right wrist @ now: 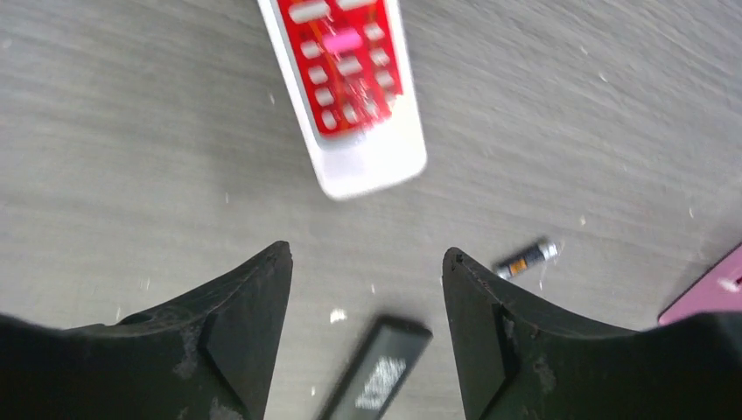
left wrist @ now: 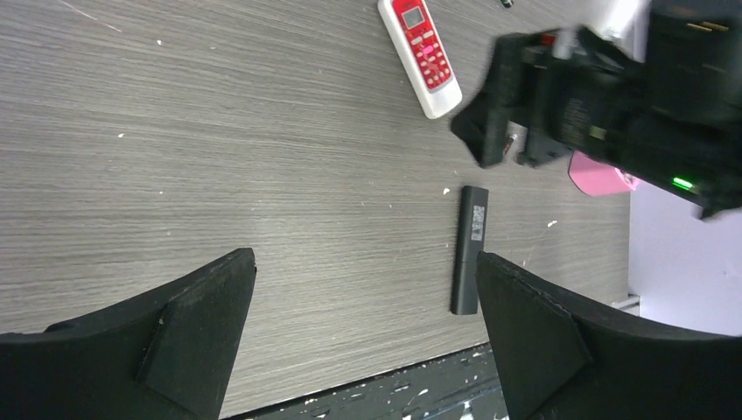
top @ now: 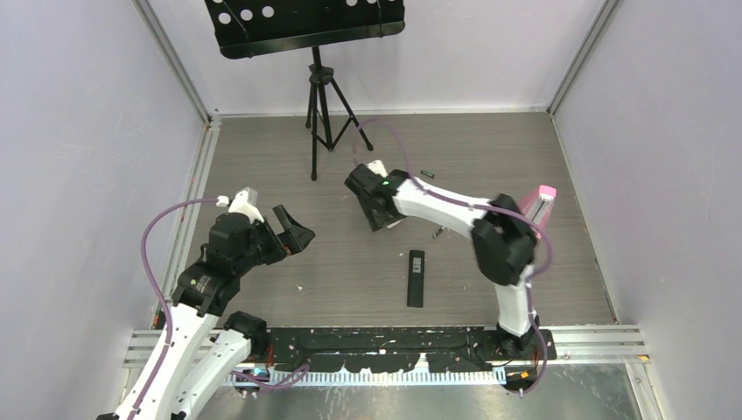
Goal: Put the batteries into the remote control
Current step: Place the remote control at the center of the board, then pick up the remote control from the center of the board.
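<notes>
Left jaws and right jaws open (right by red remote (right wrist: 350,87)); black remote (top: 416,278) well inside table (top: 490,140) edges.

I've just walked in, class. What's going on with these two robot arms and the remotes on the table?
The right gripper hangs open and empty above the red-and-white push-button remote control, which lies on the grey wood-grain table. A small dark battery with an orange band lies loose nearby, as does a slim black remote. The left gripper hovers open, holding nothing. Neither arm holds a battery.
</notes>
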